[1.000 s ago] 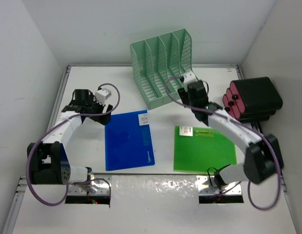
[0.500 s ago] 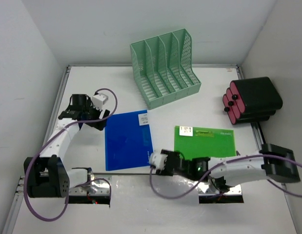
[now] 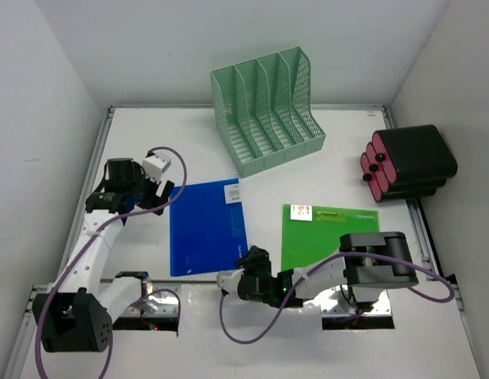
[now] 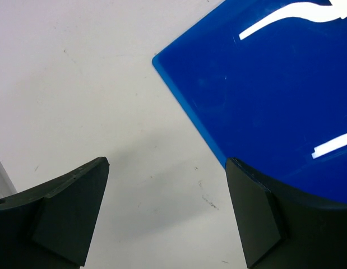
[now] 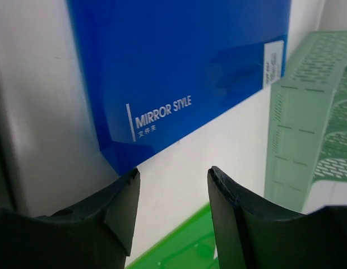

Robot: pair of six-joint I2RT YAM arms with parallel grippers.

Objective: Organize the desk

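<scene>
Having swung leftward, the right gripper (image 5: pixel 173 170) is now gaping low beside the near corner of the flat glossy blue plastic folder (image 3: pixel 206 229). The left gripper (image 4: pixel 167 162) is hovering spread wide astride its far-left corner, the large white rectangular desk (image 3: pixel 347 150) lying beneath both.

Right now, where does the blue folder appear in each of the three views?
Top external: the folder lies flat left of centre, beside the green folder.
Left wrist: the folder fills the upper right, one corner pointing left.
Right wrist: the folder fills the upper middle, printed "MIRROR STYLE".
Shared landmark: the white desk lies under it in all views; the rack shows only in top and right wrist.
</scene>
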